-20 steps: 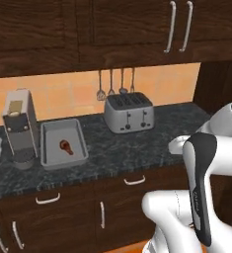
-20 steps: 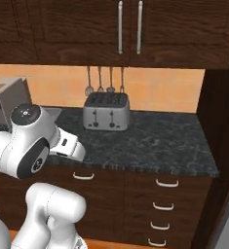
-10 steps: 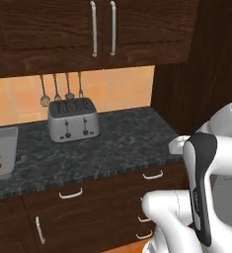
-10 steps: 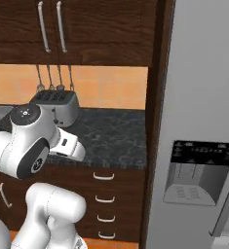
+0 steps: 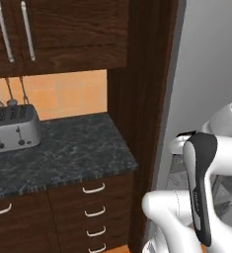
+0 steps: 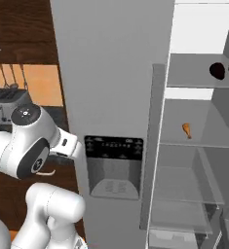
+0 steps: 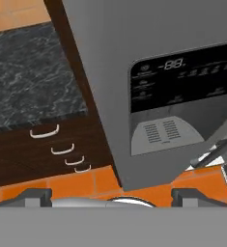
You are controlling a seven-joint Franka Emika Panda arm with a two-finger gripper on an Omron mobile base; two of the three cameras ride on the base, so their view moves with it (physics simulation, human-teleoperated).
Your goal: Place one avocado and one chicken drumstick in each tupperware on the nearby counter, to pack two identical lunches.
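At the bottom of the hand view, you're seeing the tool (image 7: 112,194) with its two dark tips standing wide apart and nothing between them, so it's carrying no food right now.

Just past the tool, orange floor tile is showing, and the fridge door (image 7: 148,77) with its dispenser panel (image 6: 113,165) is sitting right in front of the hand. You're still turning toward the fridge, not the tupperware.

Left of the fridge, the tabletop (image 5: 63,148) is running out to its end against a dark wood side panel (image 5: 137,113). A toaster (image 5: 11,131) is standing at the far left on it, with utensils hanging on the orange wall behind. No tupperware on this stretch of tabletop, so you can't judge from here what's already packed.

Further in, on the right base view, the fridge is standing open with its shelves exposed. One chicken drumstick (image 6: 186,130) is lying on the middle shelf. One shelf up, two dark rounded shapes (image 6: 217,70) are sitting side by side, likely the avocados, though they're too dark to confirm.

Status, my read: you're in the fetch phase. At least one drumstick and probably both avocados are still waiting in the fridge, so most of the packing looks left to do. Each item needs a reach in, a grip, and a drive to the tupperware. Drumstick is the closest pick; the avocados are sitting higher and deeper.
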